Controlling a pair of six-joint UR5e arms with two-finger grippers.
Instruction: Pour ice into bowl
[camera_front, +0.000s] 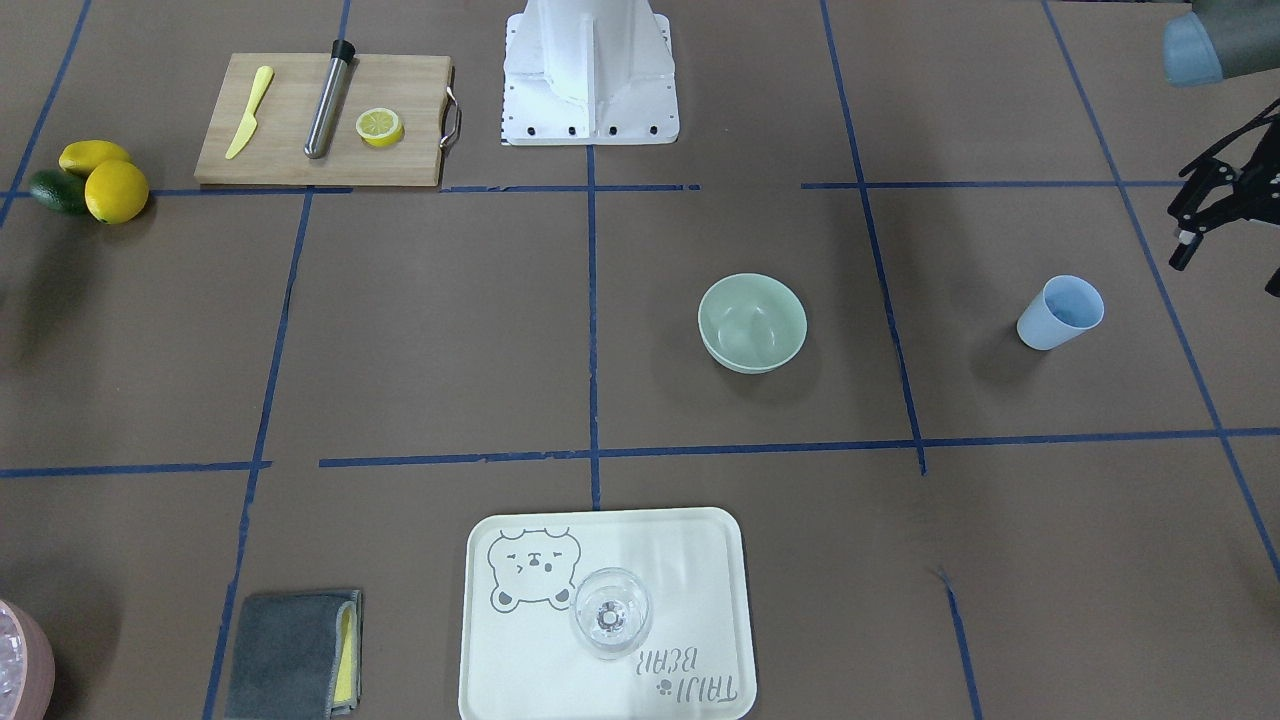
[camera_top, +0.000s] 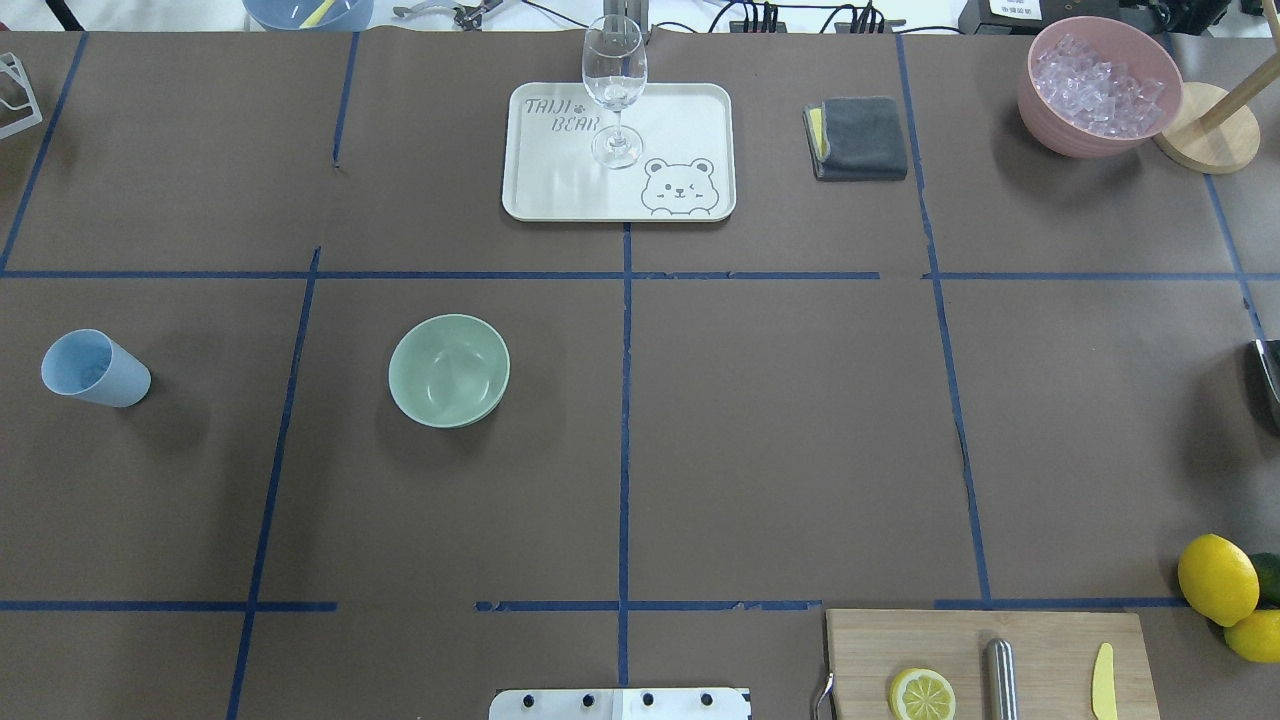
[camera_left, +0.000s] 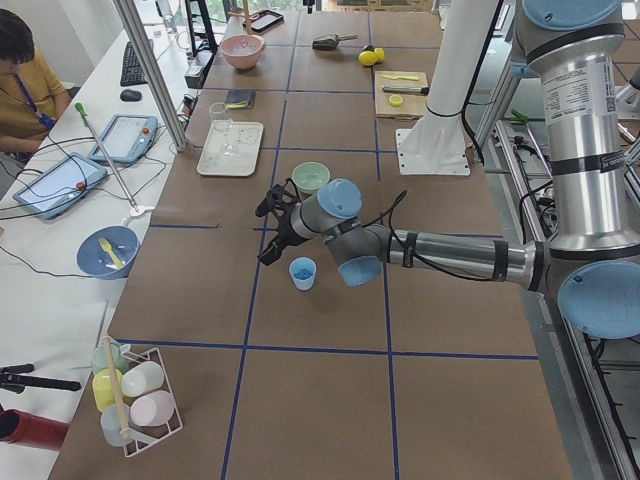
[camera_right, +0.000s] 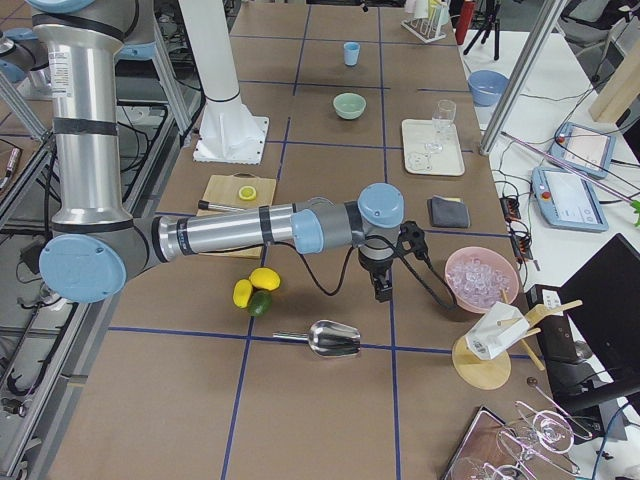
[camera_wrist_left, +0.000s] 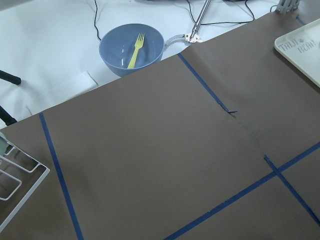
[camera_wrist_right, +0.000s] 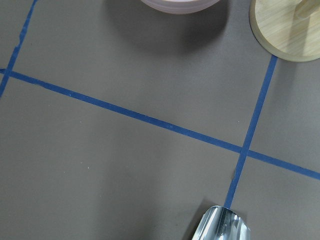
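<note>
The pale mint-green bowl (camera_top: 449, 370) stands empty left of the table's middle; it also shows in the front view (camera_front: 752, 322). A light blue cup (camera_top: 95, 368) stands upright to its left, and I cannot make out ice inside it. Clear ice cubes (camera_top: 1095, 85) fill a pink container (camera_top: 1040, 115) at the far right corner. My left gripper (camera_front: 1195, 215) hangs open and empty above the table beside the cup (camera_front: 1060, 312), also in the left side view (camera_left: 268, 232). My right gripper (camera_right: 381, 290) hovers near the pink container (camera_right: 482, 280); it is open.
A cream tray (camera_top: 540, 190) holds a wine glass (camera_top: 614, 90). A grey cloth (camera_top: 860, 138) lies beside it. A cutting board (camera_top: 1040, 640) carries a lemon half, a metal rod and a yellow knife. Lemons (camera_top: 1218, 580) and a metal scoop (camera_right: 330, 340) lie at the right.
</note>
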